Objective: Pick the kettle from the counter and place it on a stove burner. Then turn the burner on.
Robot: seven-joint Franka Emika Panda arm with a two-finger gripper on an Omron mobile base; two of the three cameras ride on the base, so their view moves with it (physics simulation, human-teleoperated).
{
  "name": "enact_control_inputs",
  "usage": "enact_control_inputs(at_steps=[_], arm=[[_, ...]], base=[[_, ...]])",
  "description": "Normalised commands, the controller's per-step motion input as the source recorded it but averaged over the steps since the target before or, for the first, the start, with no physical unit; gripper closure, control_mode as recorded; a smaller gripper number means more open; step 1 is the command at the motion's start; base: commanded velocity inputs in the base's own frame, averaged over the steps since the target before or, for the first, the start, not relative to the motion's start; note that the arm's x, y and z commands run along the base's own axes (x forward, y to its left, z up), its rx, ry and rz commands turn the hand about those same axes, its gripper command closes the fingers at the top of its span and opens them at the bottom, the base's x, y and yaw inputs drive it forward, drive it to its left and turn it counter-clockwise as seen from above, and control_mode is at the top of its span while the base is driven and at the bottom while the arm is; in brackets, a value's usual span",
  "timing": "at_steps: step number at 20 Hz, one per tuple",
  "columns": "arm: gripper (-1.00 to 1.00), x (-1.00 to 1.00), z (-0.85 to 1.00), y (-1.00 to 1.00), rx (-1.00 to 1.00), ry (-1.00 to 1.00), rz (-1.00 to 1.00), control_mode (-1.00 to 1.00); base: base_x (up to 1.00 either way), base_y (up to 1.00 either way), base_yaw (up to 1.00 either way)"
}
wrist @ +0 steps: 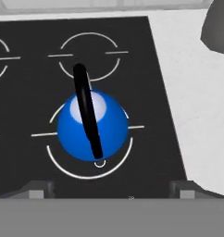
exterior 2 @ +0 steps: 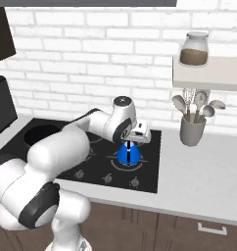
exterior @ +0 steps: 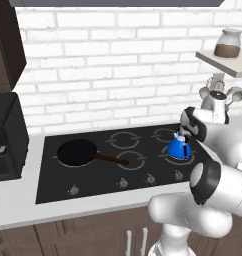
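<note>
Gripper [wrist: 112,187] is hovering straight above the kettle [wrist: 92,126], fingers spread wide apart and holding nothing; the two tips are showing at the bottom corners of the hand view, with the kettle's dark handle between and beyond them. Kettle is sitting on the front right stove burner [wrist: 88,169], inside the pale ring, a bit toward the ring's far side, upright, spout hard to make out from above. In the right base view the kettle [exterior 2: 128,154] is sitting directly under the hand [exterior 2: 139,133], apart from it as far as can be told.

Step judgement: placing part is looking finished, since the kettle is resting on the cooktop [exterior: 53,185] and not on the counter [exterior 2: 199,171]. Task is now moving into the burner-on step. Next move is calling for lifting clear of the handle, swinging toward the front edge of the cooktop and reaching the knob [exterior: 178,175] that belongs to this burner; likely the rightmost in the front row, but the mapping is a guess. Risk: clipping the arched handle while pulling away and nudging the kettle off the ring.

Arm pose: rising from the base, elbow folded high, forearm reaching over the right side of the cooktop, wrist pointing the hand down. Frying pan [exterior: 77,152] is lying on the left burner, well apart from the kettle. Utensil cup [exterior 2: 192,130] is standing on the counter to the right.
</note>
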Motion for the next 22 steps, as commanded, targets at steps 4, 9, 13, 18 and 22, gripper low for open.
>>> enact_control_inputs(at_steps=[4,9,13,18,22], arm=[[-1.00,-1.00,-0.32,-0.19,0.00,0.00,-0.02,-1.00],[-1.00,-0.88,-0.70,-0.18,0.00,0.04,0.00,-1.00],[-1.00,0.02,-0.44,-0.19,0.00,0.01,0.00,-1.00],[-1.00,0.16,-0.17,-0.01,0.00,0.01,0.00,-1.00],[-1.00,0.22,-0.15,0.00,0.00,0.01,0.00,-1.00]], base=[[0.00,0.00,0.00],[0.00,0.00,0.00],[0.00,0.00,0.00],[0.00,0.00,0.00],[0.00,0.00,0.00]])
